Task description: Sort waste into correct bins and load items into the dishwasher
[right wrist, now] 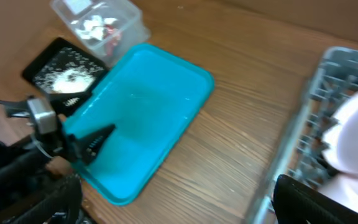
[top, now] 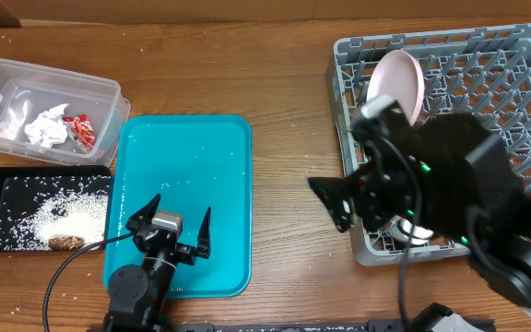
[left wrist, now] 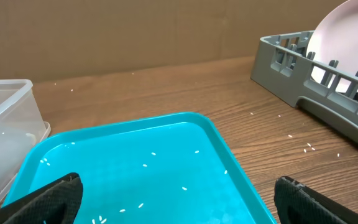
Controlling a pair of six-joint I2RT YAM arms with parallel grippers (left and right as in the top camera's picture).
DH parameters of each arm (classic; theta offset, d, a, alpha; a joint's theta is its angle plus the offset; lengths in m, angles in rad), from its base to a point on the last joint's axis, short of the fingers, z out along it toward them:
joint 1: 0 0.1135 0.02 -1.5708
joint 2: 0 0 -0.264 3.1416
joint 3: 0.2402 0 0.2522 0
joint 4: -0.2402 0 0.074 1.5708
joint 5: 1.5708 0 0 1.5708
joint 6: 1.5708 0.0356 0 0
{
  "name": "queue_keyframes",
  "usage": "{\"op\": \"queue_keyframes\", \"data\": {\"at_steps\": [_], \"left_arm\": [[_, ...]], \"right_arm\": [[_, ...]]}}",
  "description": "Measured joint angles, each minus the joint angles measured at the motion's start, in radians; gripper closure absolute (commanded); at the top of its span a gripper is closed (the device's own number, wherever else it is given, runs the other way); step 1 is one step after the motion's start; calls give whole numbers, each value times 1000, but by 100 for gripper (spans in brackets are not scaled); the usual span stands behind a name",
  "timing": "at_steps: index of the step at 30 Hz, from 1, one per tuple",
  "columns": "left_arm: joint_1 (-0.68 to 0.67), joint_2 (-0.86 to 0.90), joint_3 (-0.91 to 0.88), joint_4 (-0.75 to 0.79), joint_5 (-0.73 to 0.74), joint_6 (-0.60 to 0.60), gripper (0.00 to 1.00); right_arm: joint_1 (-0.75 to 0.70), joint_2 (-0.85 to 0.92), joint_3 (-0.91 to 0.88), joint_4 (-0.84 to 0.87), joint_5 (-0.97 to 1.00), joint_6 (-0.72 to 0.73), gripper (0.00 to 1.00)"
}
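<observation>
On your wooden table point(top: 275, 74), the plate point(top: 396, 81) stands between the rack point(top: 524, 55) pegs so it stays up, and your left end effector point(top: 178, 214) and right end effector point(top: 330, 205) are both wide, holding nothing.

A bright teal serving tray point(top: 187, 166) lies flat on the brown wooden table point(top: 284, 101), left of the middle in the overhead view. It is rectangular with rounded corners, a low raised rim and a shiny floor. Behind the table, the left wrist view shows a plain brown wall point(left wrist: 135, 31).
</observation>
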Motion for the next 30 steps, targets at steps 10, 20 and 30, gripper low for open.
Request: {"op": "queue_keyframes", "data": {"at_steps": [10, 20, 30], "left_arm": [[0, 0, 0, 0, 0, 0, 0], [0, 0, 0, 0, 0, 0, 0], [0, 0, 0, 0, 0, 0, 0]], "right_arm": [[-9, -142, -10, -33, 150, 0, 0], [-335, -399, -452, 423, 40, 0, 0], [-481, -809, -1229, 879, -131, 6, 0]]}}
